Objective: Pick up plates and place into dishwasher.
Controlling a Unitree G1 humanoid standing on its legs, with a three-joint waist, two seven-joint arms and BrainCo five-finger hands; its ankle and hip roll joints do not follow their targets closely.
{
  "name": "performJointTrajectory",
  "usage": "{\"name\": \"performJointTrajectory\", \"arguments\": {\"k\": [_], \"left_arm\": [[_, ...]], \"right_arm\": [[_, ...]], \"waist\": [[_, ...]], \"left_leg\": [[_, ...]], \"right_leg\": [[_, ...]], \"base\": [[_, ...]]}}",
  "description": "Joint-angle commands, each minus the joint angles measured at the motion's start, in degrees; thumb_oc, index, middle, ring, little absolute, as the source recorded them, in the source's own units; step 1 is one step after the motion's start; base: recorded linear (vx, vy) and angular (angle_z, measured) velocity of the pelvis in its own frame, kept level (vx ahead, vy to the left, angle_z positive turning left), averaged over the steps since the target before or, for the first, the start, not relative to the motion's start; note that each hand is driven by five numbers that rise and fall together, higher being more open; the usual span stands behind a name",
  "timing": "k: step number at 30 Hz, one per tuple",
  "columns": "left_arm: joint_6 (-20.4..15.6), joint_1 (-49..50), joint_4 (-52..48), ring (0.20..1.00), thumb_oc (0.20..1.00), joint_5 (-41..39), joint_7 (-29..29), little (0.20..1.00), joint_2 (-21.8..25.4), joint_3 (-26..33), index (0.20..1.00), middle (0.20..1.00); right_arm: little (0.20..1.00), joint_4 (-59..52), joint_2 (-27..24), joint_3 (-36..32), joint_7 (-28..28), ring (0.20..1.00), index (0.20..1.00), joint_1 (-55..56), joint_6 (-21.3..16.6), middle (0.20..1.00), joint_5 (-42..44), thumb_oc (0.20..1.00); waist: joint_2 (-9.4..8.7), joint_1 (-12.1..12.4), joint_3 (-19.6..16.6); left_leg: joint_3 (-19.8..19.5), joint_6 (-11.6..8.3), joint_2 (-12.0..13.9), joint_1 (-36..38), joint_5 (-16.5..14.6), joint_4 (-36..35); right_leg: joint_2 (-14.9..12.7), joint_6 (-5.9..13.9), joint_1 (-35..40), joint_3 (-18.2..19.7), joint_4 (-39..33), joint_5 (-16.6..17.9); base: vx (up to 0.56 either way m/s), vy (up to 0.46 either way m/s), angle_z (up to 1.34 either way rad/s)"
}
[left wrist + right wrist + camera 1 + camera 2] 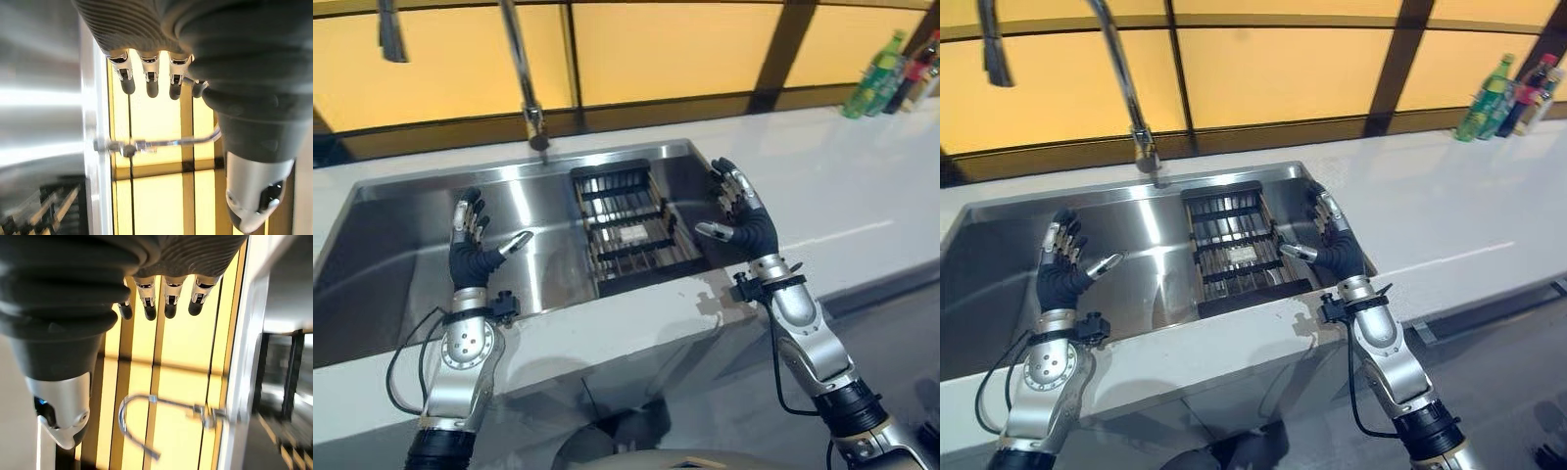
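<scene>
Left hand (pixel 470 257) hovers over the sink (pixel 401 245) at center-left, fingers relaxed, holding nothing. Rack (pixel 628 230) sits mid-frame — no plates that I can spot. Right hand (pixel 741 217) beside it, also slack — looks ready to reach.

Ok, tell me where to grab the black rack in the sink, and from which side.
Probably its black outer frame, from above: the rack lies flat in the sink, rim bars facing up. Its left bar borders open basin, giving the open left hand room; the right bar sits close to the sink wall, tighter for the right hand.
</scene>
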Motion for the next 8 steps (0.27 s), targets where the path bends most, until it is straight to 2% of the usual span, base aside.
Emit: {"name": "performJointTrajectory", "arguments": {"k": [1,4,6,8], "left_arm": [[-1.91,-1.89,-3.24,1.000,1.000,-2.48,-0.92,1.000,3.31,2.98,1.000,1.000],[-1.23,-3.29,-3.17,1.000,1.000,-3.46,-2.96,1.000,2.86,2.73,1.000,1.000],[-0.15,-5.55,-2.31,1.000,1.000,-4.23,-2.80,1.000,2.37,1.19,1.000,1.000],[0.01,-7.05,-1.27,1.000,1.000,-4.11,-2.12,1.000,1.55,-0.32,1.000,1.000]], "right_arm": [[1.000,-1.52,-0.16,1.08,-1.98,1.000,1.000,-5.20,-1.52,1.000,1.51,1.000],[1.000,-1.31,-0.34,1.08,-3.59,1.000,1.000,-4.91,-1.67,1.000,0.43,1.000],[1.000,-1.45,-0.98,0.53,-4.21,1.000,1.000,-3.72,-2.11,1.000,-0.03,1.000],[1.000,-0.78,-1.44,-0.03,-4.27,1.000,1.000,-3.62,-2.31,1.000,0.37,1.000]], "waist": [[-1.18,1.27,-1.10],[-0.97,0.22,-0.76],[-0.72,-1.92,-0.76],[-0.14,-3.23,-0.78]], "left_leg": [[1.49,2.00,-0.57,1.54,-5.27,2.77],[6.09,0.76,1.59,0.34,-5.49,4.56],[11.97,-0.15,3.83,-0.39,-5.29,5.36],[13.15,-0.60,4.83,-0.02,-5.15,4.46]], "right_leg": [[-0.56,1.77,-6.29,0.37,-3.73,11.10],[-1.24,1.67,-5.98,-2.25,-3.93,10.97],[-2.09,1.72,-5.93,-4.49,-3.98,11.11],[-2.48,1.72,-6.06,-4.75,-4.04,11.17]], "base": [[-0.04,-0.111,0.22],[-0.05,-0.034,0.43],[-0.07,0.055,0.76],[-0.03,0.096,0.62]]}}
